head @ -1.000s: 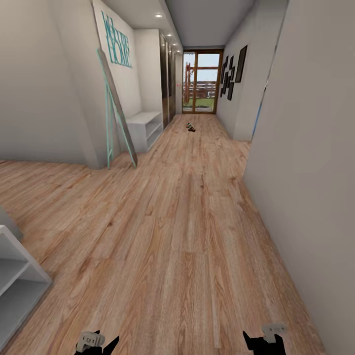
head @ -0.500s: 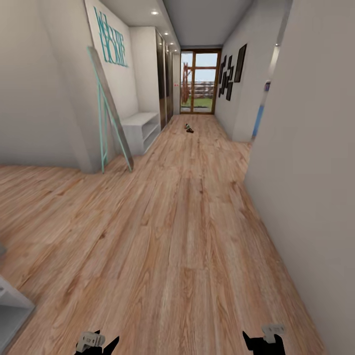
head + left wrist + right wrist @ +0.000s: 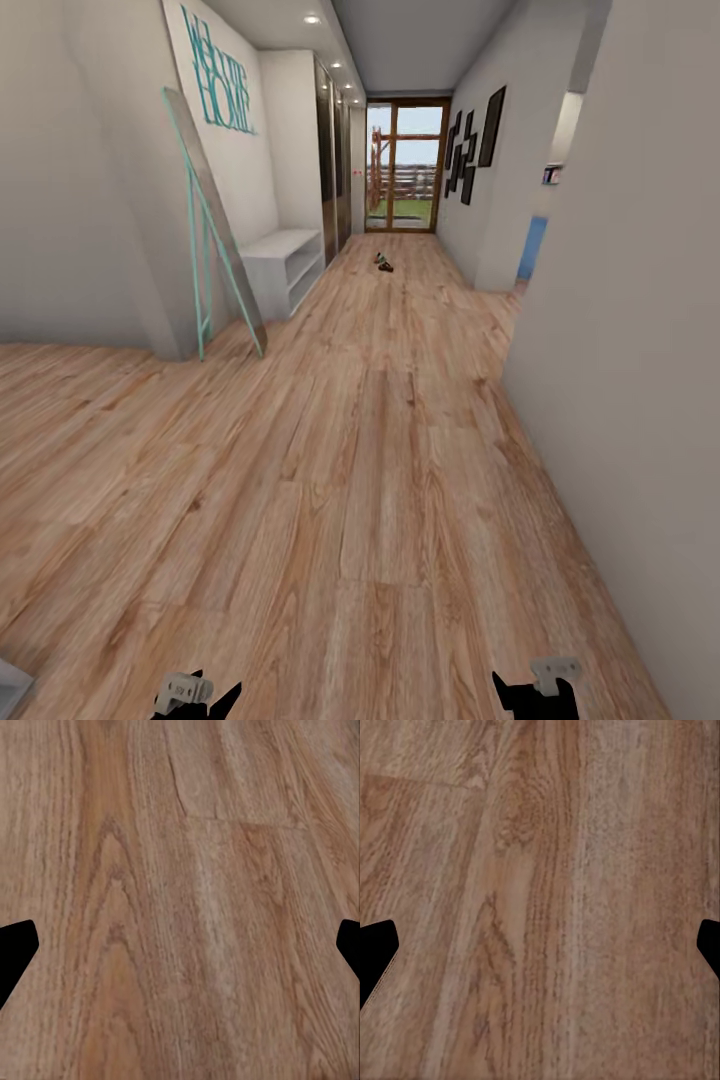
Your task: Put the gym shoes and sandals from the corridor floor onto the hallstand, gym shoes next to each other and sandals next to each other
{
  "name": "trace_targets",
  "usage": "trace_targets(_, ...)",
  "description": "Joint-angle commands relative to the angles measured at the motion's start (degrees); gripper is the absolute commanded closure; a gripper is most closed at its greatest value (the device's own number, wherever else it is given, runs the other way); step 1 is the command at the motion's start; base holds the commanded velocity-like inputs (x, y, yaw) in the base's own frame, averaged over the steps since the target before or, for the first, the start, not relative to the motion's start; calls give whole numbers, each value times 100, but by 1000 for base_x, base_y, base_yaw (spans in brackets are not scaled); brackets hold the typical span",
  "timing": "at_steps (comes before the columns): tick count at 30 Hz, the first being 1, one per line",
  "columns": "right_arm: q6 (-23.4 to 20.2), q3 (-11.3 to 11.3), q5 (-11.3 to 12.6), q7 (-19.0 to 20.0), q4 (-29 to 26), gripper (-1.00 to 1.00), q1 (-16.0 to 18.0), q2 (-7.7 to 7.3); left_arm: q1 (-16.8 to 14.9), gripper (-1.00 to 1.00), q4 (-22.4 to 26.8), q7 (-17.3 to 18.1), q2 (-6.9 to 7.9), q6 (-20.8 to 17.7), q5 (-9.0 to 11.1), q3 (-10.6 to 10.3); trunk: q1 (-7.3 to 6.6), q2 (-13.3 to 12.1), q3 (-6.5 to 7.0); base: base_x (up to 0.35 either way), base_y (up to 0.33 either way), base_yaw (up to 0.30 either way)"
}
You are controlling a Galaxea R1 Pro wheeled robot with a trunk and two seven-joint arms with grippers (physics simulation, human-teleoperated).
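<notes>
The light brown wood-grain plank floor [image 3: 380, 480] runs from the robot's feet far down a narrow corridor. At the left stands a grey-white wall [image 3: 70, 200], and against its corner leans a tall mirror with a teal frame [image 3: 210, 230]. Above it, teal letters [image 3: 215, 85] hang on the wall. Further along the left side is the pale grey-white shoe rack with a low bench and open tiers [image 3: 285, 262]. In the middle distance, a small dark heap of shoes [image 3: 384, 263] lies on the floor before the glass door with a brown wooden frame [image 3: 405, 165]; they are too small to tell sneakers from sandals. On the right wall hang black picture frames [image 3: 472, 140], and a plain pale wall [image 3: 640, 330] stands close at the right. At the lower edge, the left gripper [image 3: 200, 700] and the right gripper [image 3: 528, 697] hang above bare planks; in both wrist views the black fingertips sit wide apart at the edges, holding nothing. Compared with one second ago, the whole view has shifted: the mirror stands more to the left, and the white shelf unit at the lower left has almost left the picture.
</notes>
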State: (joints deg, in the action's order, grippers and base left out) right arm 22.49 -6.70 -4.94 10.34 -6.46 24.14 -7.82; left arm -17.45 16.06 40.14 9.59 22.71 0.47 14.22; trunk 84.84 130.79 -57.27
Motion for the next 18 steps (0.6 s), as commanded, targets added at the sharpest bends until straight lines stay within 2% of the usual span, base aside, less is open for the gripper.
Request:
trace_targets(1, 18, -50, -51, 21, 5, -100, 3, 0, -4, -100, -7, 38, -1, 5, 4, 28, 3, 2, -5, 339, 0, 0)
trace_targets(18, 18, -50, -51, 9, 13, -100, 3, 0, -4, -100, -5, 38, 3, 5, 3, 29, 3, 2, -5, 339, 0, 0)
